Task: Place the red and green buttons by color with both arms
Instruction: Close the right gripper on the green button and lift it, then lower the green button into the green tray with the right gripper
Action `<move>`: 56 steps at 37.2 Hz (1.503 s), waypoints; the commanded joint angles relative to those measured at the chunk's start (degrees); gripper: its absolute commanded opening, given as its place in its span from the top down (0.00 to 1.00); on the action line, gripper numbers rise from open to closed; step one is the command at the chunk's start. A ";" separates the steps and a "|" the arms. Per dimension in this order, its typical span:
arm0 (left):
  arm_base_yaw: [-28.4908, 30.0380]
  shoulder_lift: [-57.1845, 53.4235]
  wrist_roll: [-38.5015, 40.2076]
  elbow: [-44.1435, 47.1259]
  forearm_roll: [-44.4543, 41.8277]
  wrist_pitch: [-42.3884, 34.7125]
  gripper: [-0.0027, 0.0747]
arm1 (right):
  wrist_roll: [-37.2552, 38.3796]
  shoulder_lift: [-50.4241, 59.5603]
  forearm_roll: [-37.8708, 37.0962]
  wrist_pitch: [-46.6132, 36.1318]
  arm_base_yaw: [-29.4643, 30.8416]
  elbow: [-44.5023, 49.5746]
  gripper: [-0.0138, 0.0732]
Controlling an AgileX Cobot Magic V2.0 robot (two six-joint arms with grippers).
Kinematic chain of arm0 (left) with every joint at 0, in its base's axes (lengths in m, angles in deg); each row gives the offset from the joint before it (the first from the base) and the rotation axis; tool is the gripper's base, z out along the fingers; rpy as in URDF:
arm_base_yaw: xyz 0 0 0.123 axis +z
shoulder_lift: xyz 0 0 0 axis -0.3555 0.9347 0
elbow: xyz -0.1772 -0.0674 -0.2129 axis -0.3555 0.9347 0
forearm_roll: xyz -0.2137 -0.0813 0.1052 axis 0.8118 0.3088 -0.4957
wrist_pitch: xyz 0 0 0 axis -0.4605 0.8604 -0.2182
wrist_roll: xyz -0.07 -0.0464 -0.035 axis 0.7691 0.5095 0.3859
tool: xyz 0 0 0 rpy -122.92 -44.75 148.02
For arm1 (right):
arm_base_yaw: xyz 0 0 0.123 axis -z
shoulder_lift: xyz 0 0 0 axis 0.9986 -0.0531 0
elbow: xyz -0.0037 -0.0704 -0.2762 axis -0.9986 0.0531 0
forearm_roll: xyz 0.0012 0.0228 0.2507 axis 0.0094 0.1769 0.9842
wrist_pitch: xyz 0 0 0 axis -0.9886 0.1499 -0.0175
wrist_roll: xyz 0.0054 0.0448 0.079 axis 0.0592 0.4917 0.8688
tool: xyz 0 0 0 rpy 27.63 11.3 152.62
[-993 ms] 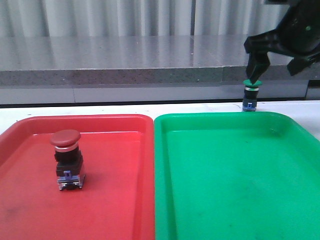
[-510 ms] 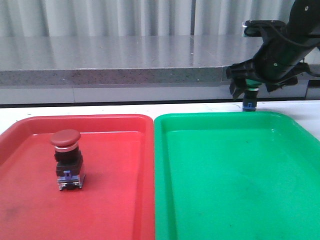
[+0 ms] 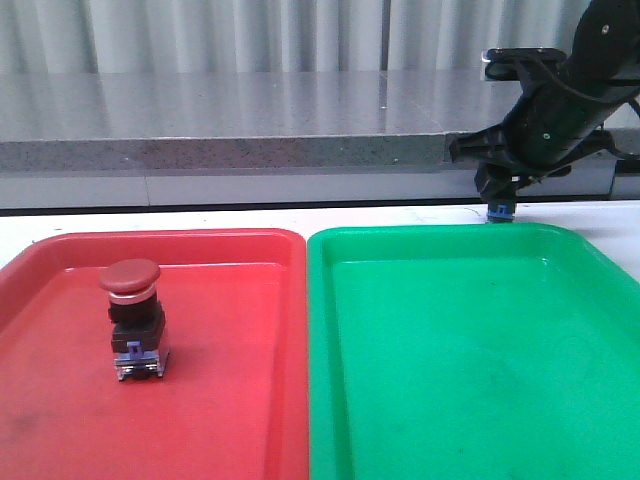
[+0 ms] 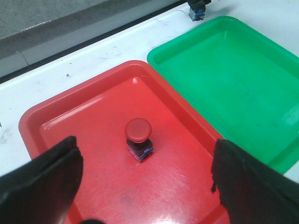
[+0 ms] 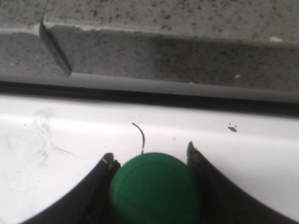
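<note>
The green button [image 5: 154, 186] stands upright on the table just behind the green tray's [image 3: 470, 350] far edge, between the right gripper's [image 3: 497, 180] jaws, which flank its cap, grip unclear; the left gripper [image 4: 145, 186] gapes empty above the red tray [image 4: 93, 116].

No readable text, labels, brands or numbers anywhere.

We see our right arm [image 3: 560, 110] as a black, glossy body with a thin black cable looping along it and a pale silver-grey block on top. Our right gripper [image 5: 149, 161] ends in two dark, curved, pointed claws. Our left gripper [image 4: 145, 179] shows two broad matte-black fingers [image 4: 39, 179] with rough edges.
</note>
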 commanded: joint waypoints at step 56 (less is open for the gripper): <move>-0.06 0.06 0.37 -1.58 0.55 -3.96 0.25 | -3.00 48.55 -1.06 1.17 -19.47 41.09 0.52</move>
